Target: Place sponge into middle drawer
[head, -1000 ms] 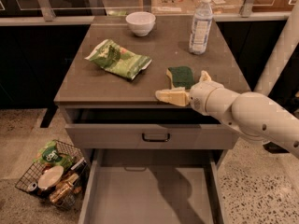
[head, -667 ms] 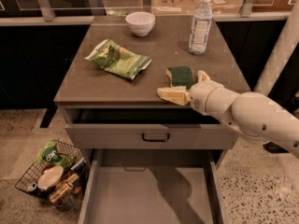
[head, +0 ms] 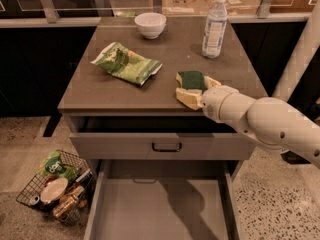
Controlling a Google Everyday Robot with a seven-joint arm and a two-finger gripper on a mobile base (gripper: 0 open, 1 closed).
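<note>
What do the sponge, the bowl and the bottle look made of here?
The sponge: likely foam, pale yellow body under a matte dark green scouring face; the gripper sits at its front edge. The bowl: glossy white, probably ceramic. The bottle: see-through, likely plastic, white cap.

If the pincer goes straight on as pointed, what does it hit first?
Probably the sponge: the pincer sits at the tabletop's front edge with the sponge right at its tip. Depth is unclear; the snack bag lies farther along that line.
</note>
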